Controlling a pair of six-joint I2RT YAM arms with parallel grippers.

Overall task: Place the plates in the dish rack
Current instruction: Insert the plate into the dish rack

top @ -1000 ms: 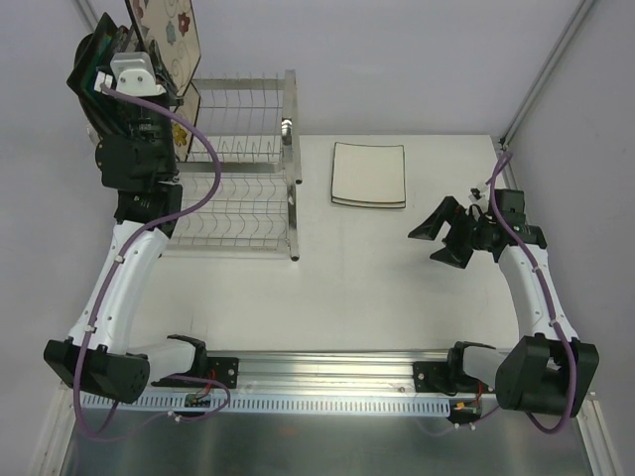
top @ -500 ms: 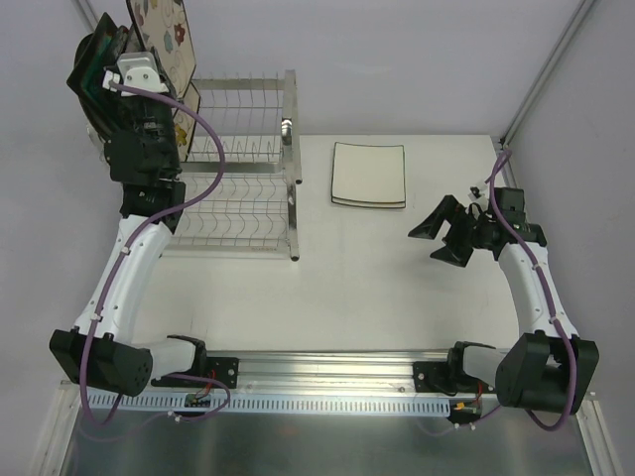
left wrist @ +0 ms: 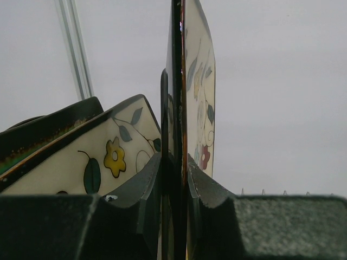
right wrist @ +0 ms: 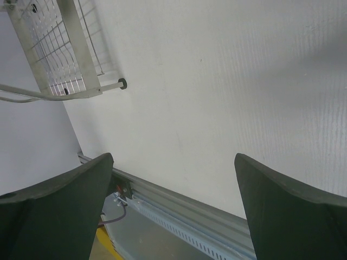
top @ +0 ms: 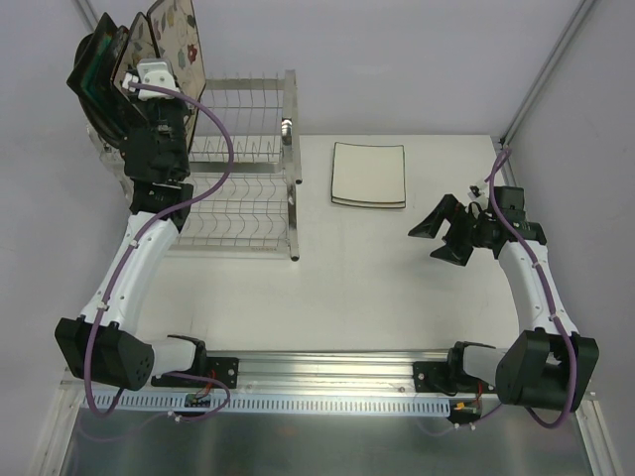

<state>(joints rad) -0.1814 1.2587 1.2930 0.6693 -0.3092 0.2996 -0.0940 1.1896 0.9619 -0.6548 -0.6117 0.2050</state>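
Note:
My left gripper [left wrist: 174, 168] is shut on the bottom edge of the cream square plate with coloured flowers [left wrist: 198, 97]. It holds the plate upright and edge-on above the upper tier of the silver wire dish rack [top: 248, 109]. In the top view this plate [top: 181, 35] stands at the rack's far left, above my left gripper [top: 166, 55]. Left of it stand a cream plate with a dark rim and a yellow flower [left wrist: 111, 157] and a dark plate [top: 94, 69]. The plain white square plate [top: 368, 175] lies flat on the table. My right gripper [top: 439, 234] is open and empty right of it.
The rack's right end frame [top: 291, 159] stands between the rack and the white plate. In the right wrist view my gripper [right wrist: 173, 162] hovers over bare table, with a rack corner [right wrist: 54, 49] at the upper left and the aluminium rail [right wrist: 179, 208] at the near edge.
My left gripper has carried the flowered plate to the right, away from the plates at the rack's left end. The right arm has not moved.

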